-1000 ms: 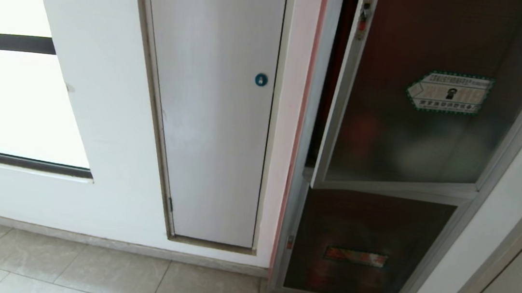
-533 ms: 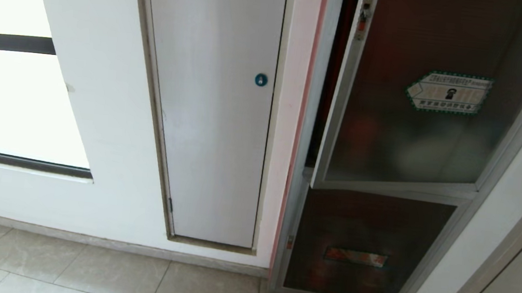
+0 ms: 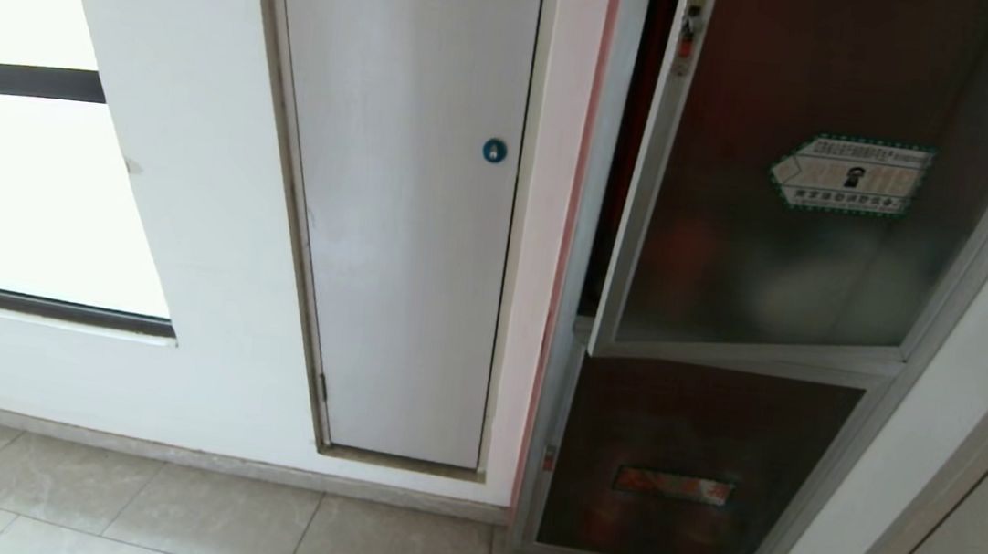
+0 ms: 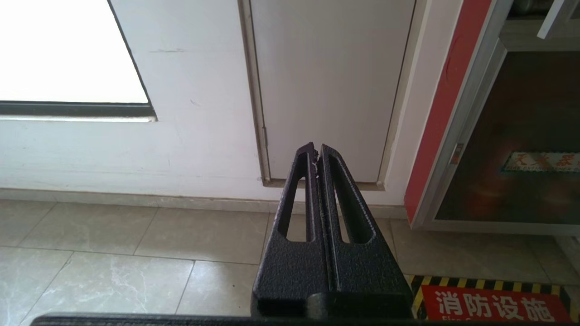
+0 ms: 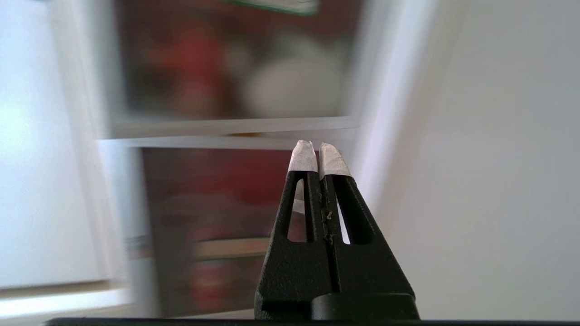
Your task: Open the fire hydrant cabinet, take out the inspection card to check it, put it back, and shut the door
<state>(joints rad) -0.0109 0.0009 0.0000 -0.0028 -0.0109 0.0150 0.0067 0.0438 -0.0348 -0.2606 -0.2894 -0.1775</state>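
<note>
Between the earlier head frames and this one nothing in the scene has shifted: the door (image 3: 797, 190) hangs at the same slight angle, ajar at its latch edge, and neither arm shows there. The door sits at about two o'clock in my head view, with the green-bordered sticker (image 3: 852, 175) on its dark glass and the small red latch (image 3: 686, 36) near twelve o'clock on its left stile. It belongs to the fire hydrant cabinet (image 3: 563, 339), whose red inside shows only as a dark slit. I cannot see the inspection card (likely inside, behind the glass).

My right pincer (image 5: 316, 154) is closed tight with nothing between its white-tipped fingers (image 5: 302, 158), aimed at the cabinet's lower pane (image 5: 217, 203), and that view is smeared. The left pincer (image 4: 316, 151) is likewise shut and empty, pointed low at the white panel door (image 4: 331, 86) and floor (image 4: 136, 253).

I judge the step is swinging the door wide: I would slip the closed tips behind the free edge and draw along its arc, not straight out, keeping off the glass.
</note>
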